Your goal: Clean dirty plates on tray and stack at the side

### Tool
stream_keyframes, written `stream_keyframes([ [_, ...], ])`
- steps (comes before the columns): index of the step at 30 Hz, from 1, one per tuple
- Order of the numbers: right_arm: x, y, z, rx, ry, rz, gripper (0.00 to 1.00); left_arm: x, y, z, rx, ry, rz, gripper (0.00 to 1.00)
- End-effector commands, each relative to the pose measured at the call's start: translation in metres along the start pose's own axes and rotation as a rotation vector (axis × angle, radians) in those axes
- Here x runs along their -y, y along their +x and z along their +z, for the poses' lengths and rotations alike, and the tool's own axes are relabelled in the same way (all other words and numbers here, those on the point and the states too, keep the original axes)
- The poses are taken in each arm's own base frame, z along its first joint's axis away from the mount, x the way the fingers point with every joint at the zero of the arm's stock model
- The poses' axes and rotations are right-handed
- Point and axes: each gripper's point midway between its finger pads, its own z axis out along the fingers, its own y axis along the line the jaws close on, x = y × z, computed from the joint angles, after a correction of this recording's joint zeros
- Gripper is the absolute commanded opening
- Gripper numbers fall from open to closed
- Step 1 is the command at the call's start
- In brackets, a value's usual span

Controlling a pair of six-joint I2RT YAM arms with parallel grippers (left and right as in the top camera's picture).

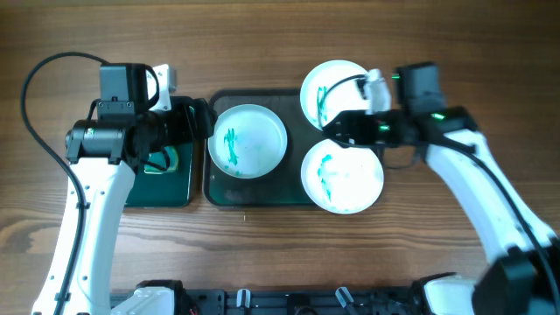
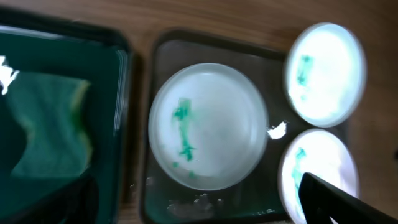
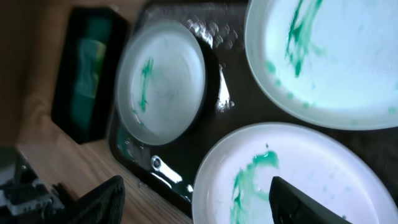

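Dark fingers (image 3: pixel 102 200) of the right gripper (image 3: pixel 198 190) framed the bottom of the right wrist view, spread wide with nothing clasped between them. They hung over the near-right round white plate (image 3: pixel 298 180), which bore a teal-green smear left of its middle. From overhead, that gripper sat between this plate and the far-right round white plate (image 1: pixel 337 74), also streaked with teal-green.

Both right-hand plates rested on the large dark grey-green rectangular tray (image 1: pixel 276 191), whose surface looked wet. One reached out past the tray's far rim, the other past its near rim. A third round white plate (image 1: pixel 248 140) lay flat in the tray's left half, near the other two, with a teal-green streak running left of its centre.

Over the tray's left rim, just beside the third plate, hovered the left gripper (image 1: pixel 199 118). Its wrist view showed one dark finger at the lower right and a dark blur at the lower left, so the jaws looked wide apart and empty. Just beside the big tray on its left stood a smaller narrow black tray (image 1: pixel 175 188) holding a green sponge (image 2: pixel 50 124). Everything sat on a brown wooden table (image 1: pixel 262 44).
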Motion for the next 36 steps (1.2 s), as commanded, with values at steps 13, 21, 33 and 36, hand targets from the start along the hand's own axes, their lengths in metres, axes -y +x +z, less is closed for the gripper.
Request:
stream_keyframes([
  [13,-0.001,0.006,0.163,-0.139,0.22,0.019,0.45,-0.066,0.008,0.019,-0.037,-0.36,-0.255,0.97],
  [21,0.007,0.014,0.182,-0.152,0.229,0.05,0.04,-0.097,0.022,0.021,-0.091,-0.441,-0.311,0.98],
  [33,0.007,0.012,0.183,-0.144,0.225,0.045,0.04,-0.14,0.047,0.104,-0.321,-0.527,-0.134,0.85],
  [36,0.007,0.012,0.183,-0.144,0.225,0.042,0.04,-0.15,0.04,0.12,-0.295,-0.546,-0.117,0.83],
])
